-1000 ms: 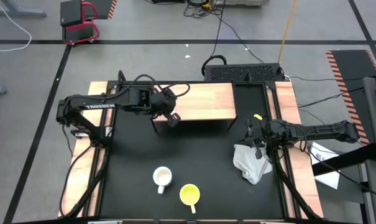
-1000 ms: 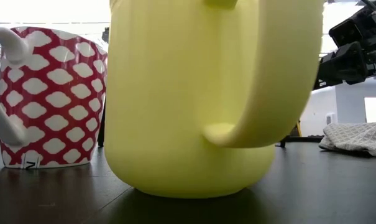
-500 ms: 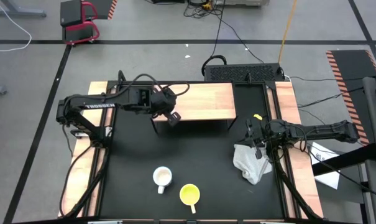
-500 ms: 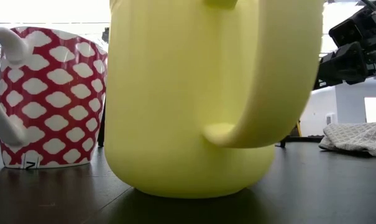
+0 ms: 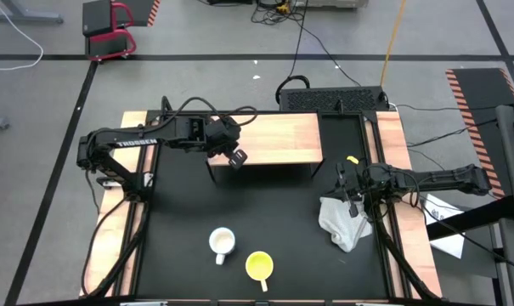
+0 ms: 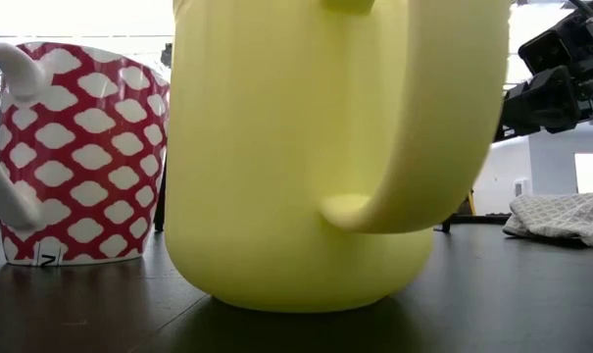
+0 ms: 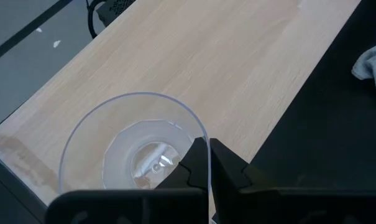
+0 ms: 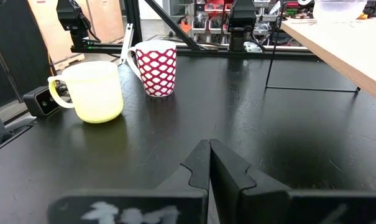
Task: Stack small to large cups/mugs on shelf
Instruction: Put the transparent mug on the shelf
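Glass cup (image 7: 135, 152) is pinched at its rim by the left gripper (image 7: 208, 163) over the wooden shelf (image 5: 278, 140). Well forward of that claw, the yellow mug (image 5: 259, 266) and red-patterned mug (image 5: 222, 243) stand side by side. Right gripper (image 8: 209, 163), fingers together, rests by the white cloth (image 5: 341, 221).

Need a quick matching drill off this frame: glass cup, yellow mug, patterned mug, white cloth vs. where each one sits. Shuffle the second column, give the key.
Things:
1. glass cup
2. yellow mug
3. patterned mug
4. white cloth

Places:
A. on the black tabletop by the right gripper
B. at the near edge of the tabletop, closest to the low camera
C. on the wooden shelf, left gripper shut on its rim
D. on the tabletop just left of the yellow mug, seen from above

Pairs: 1-C, 2-B, 3-D, 4-A
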Controlling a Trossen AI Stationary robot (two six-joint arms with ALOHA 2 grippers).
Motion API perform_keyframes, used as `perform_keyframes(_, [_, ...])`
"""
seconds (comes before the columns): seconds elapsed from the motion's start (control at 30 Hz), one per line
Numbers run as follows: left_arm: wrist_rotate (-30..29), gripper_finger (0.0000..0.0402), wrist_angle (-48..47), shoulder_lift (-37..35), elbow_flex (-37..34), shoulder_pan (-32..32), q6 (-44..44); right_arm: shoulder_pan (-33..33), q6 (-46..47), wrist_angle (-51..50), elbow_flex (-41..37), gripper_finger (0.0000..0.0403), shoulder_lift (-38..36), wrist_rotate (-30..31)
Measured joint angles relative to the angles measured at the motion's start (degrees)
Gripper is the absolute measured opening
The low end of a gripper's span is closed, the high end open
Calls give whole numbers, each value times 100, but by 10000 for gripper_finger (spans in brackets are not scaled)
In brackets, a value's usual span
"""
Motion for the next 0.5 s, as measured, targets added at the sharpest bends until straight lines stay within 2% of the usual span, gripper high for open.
perform_keyframes(0.5, [-4, 19, -6, 7, -4, 0, -15, 0, 6, -2, 0, 0, 0, 0])
